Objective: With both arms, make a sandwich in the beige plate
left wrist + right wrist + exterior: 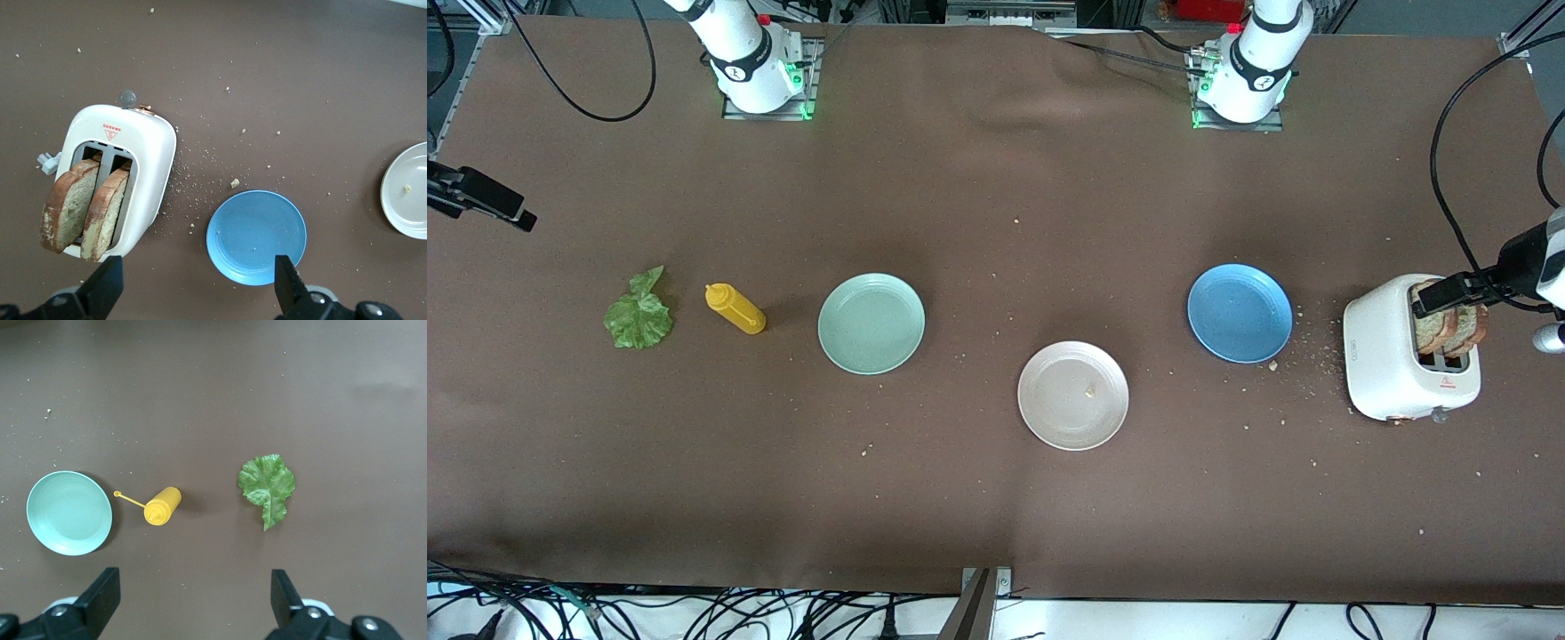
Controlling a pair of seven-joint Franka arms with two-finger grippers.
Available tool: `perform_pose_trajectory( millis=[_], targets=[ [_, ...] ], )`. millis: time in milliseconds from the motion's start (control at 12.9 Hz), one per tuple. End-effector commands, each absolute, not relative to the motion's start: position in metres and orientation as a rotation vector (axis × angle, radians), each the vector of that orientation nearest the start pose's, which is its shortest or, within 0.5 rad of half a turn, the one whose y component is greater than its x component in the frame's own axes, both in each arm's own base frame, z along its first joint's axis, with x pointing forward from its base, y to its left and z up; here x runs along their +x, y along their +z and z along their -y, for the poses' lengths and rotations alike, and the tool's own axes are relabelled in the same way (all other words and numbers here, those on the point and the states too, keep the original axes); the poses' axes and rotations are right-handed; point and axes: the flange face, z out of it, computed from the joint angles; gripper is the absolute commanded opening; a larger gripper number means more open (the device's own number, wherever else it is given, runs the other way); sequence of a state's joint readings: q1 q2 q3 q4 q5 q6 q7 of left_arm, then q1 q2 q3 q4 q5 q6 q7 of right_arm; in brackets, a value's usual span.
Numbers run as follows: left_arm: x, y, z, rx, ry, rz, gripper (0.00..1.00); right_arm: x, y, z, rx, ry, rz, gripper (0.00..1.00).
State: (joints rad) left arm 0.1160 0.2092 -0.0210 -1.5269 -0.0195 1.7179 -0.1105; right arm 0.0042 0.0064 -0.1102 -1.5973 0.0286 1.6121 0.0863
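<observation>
The beige plate [1049, 409] lies on the brown table, nearest the front camera of the three plates, bare but for a crumb; it also shows in the left wrist view [413, 213]. Two brown bread slices [1451, 329] [83, 210] stand in the white toaster [1383, 369] [143, 157] at the left arm's end. My left gripper [1449, 296] [197, 287] hangs open over the toaster's edge, holding nothing. The green lettuce leaf [639, 313] [267, 485] lies flat at the right arm's end. My right gripper [482, 197] [193, 597] hovers open and empty over bare table near that leaf.
A blue plate [1240, 313] [256, 237] sits beside the toaster, with crumbs scattered between them. A mint-green plate [871, 323] [69, 513] lies toward the right arm's end. A yellow squeeze bottle [735, 308] [162, 506] stands upright between that plate and the lettuce.
</observation>
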Motion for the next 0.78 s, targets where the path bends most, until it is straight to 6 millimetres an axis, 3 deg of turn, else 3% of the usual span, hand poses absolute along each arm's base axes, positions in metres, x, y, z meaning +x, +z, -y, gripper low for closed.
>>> perform_pose_trajectory(
  millis=[0, 699],
  targets=[
    [0.6247, 0.5414, -0.0572, -3.122, 0.014, 0.318, 1.0, 0.5531, 0.6179, 0.0566, -3.093, -0.036, -0.306, 1.0],
    [0.6243, 0.5407, -0.06, -3.122, 0.017, 0.316, 1.0, 0.5532, 0.6179, 0.0557, -3.094, -0.036, -0.304, 1.0]
  ],
)
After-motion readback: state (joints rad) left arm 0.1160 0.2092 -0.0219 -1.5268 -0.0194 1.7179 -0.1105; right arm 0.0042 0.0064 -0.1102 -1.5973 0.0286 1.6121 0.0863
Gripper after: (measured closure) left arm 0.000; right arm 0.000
